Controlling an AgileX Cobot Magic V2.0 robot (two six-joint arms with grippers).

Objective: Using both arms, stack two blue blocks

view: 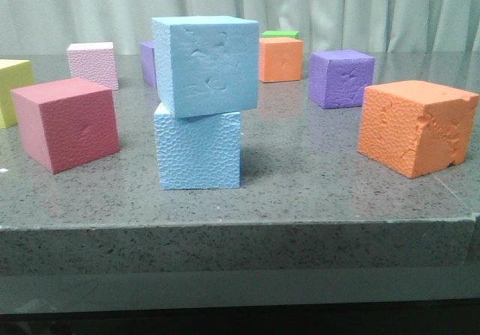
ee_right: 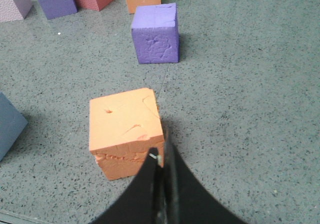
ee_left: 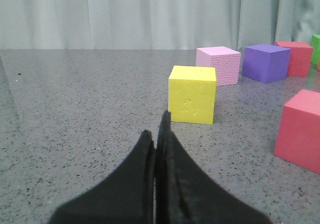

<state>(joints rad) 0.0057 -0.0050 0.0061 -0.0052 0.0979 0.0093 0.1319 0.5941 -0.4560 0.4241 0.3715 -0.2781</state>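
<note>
Stack is up: smooth gouged sky-blue foam cube [view: 206, 65] sits on top of the pebbled sky-blue foam cube [view: 198, 151], twisted a bit and overhanging the lower one's edges. Both rest on the grey speckled stone worktop [view: 300, 192]; neither arm shows in the front view.

Left gripper [ee_left: 159, 136]: fingers together, nothing between them. Yellow foam cube [ee_left: 192, 94] stands just beyond the fingertips, slightly to one side, not touching. Pink pebbled foam cube [ee_left: 219, 65] and a purple foam cube [ee_left: 266, 62] lie farther out past it; red foam cube [ee_left: 300, 130] off to the side.

Right gripper [ee_right: 161, 159]: fingers together, empty. Large orange foam cube [ee_right: 126, 131] lies ahead of the fingertips, slightly to the left; contact can't be told. Second purple foam cube [ee_right: 155, 33] sits well beyond it. Blue stack lies away from both sets of fingers.
</note>
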